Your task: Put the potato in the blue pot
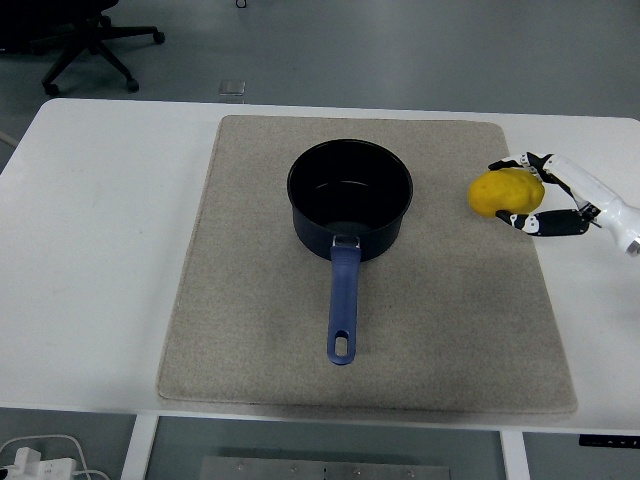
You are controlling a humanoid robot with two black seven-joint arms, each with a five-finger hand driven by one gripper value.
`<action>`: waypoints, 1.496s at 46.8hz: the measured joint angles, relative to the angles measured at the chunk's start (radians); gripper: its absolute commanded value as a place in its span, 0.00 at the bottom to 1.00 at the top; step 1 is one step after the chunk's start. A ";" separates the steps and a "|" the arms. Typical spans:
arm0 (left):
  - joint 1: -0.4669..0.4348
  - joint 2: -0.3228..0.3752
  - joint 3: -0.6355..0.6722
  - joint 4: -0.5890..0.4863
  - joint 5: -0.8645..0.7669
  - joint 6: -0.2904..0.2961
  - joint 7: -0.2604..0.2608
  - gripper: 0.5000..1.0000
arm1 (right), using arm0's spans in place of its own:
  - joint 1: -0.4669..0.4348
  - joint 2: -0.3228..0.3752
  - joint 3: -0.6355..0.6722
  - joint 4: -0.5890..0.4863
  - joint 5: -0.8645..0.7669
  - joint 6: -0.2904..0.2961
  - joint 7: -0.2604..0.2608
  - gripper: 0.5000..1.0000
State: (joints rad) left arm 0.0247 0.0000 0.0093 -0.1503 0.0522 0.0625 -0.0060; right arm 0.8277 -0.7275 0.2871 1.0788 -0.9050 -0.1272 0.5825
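No text, label or number is readable anywhere (pot included) — none.

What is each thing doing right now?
Potato: held in the right hand, to the right of the pot.
Right hand: fingers shut around the potato.
Pot: upright on the mat, empty, no lid, handle toward the near edge.
Mat: flat on the table.
Left hand: not in view.

Glossy enamelled pot on matt, felt-like mat.
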 measured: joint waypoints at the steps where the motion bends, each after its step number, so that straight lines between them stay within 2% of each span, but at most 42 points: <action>1: 0.000 0.000 0.000 0.000 0.000 0.000 0.000 0.99 | 0.018 -0.003 -0.003 0.000 0.018 0.006 -0.001 0.00; 12: 0.000 0.000 0.000 0.000 0.000 0.000 0.000 0.99 | 0.144 -0.005 -0.020 0.003 0.075 0.048 -0.006 0.00; 27: 0.000 0.000 0.000 0.000 0.000 0.001 0.000 0.99 | 0.207 0.024 -0.031 0.063 0.065 0.058 -0.062 0.00; 42: -0.001 0.000 0.000 0.000 0.000 0.001 0.000 0.99 | 0.318 0.129 -0.116 0.064 0.064 0.051 -0.064 0.00; 54: 0.000 0.000 0.001 0.000 0.000 0.001 0.000 0.99 | 0.389 0.243 -0.190 0.035 0.066 0.051 -0.072 0.00; 70: 0.000 0.000 0.000 0.000 0.000 0.000 0.000 0.99 | 0.417 0.394 -0.241 -0.064 0.063 0.053 -0.072 0.00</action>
State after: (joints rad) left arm 0.0245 0.0000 0.0095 -0.1503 0.0522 0.0627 -0.0062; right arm 1.2451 -0.3335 0.0463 1.0146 -0.8422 -0.0741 0.5109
